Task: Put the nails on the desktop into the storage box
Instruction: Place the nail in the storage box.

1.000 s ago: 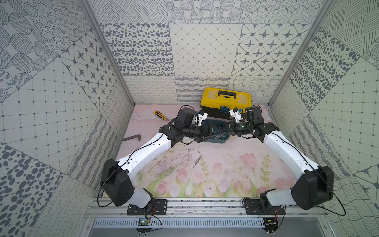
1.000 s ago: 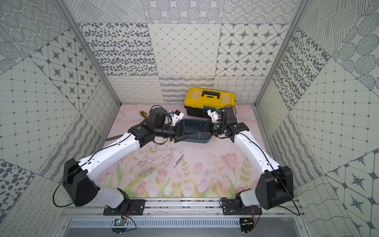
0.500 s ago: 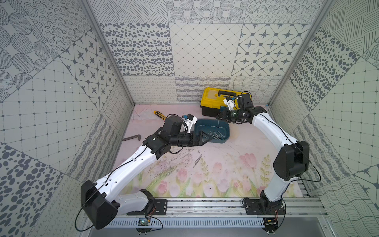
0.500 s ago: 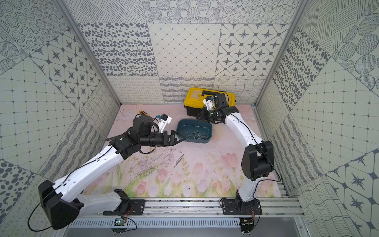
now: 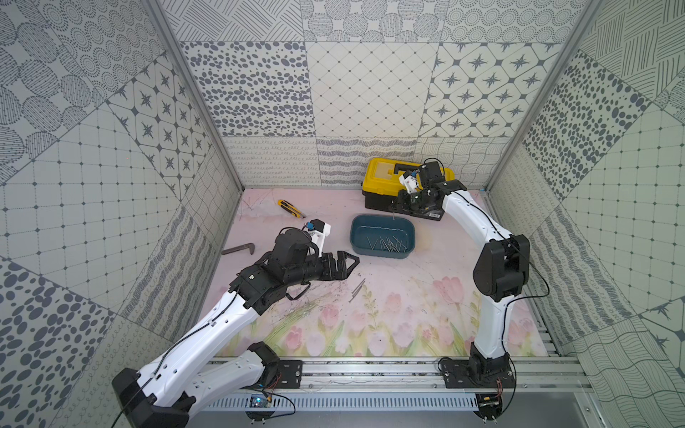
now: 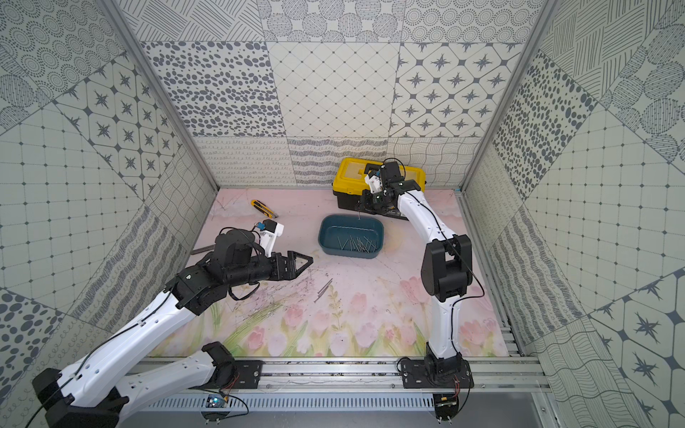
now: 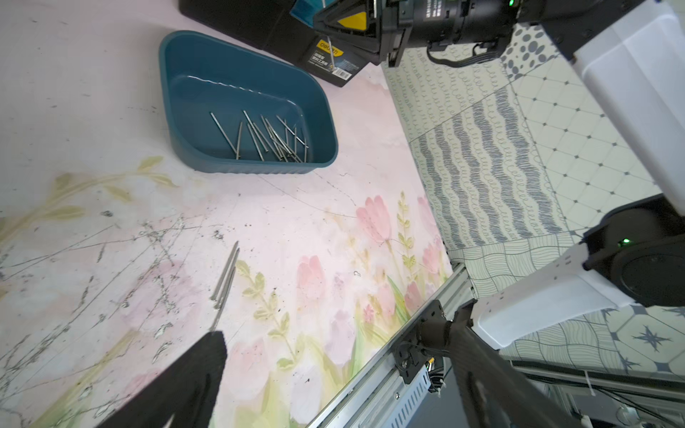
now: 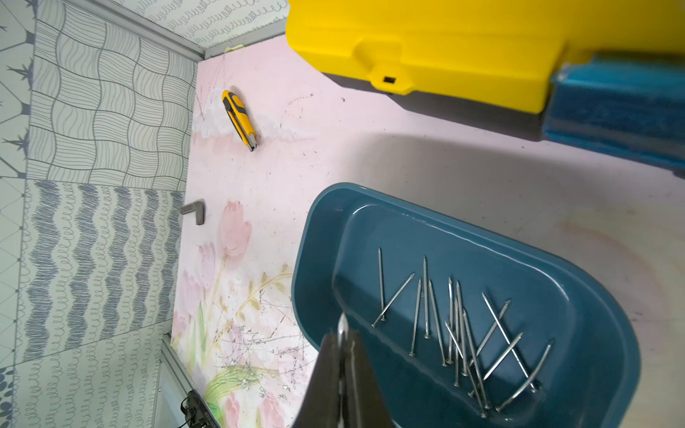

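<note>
The right jaws are pressed together on a single nail (image 8: 342,323), which hangs down over the back edge of the teal storage box (image 5: 381,255), just in front of the yellow toolbox (image 5: 381,174). A heap of nails (image 5: 387,242) lies inside the box, toward its front. The left jaws stand spread wide above the table (image 5: 415,296), near a few loose nails (image 5: 357,289) lying side by side on the tulip print.
</note>
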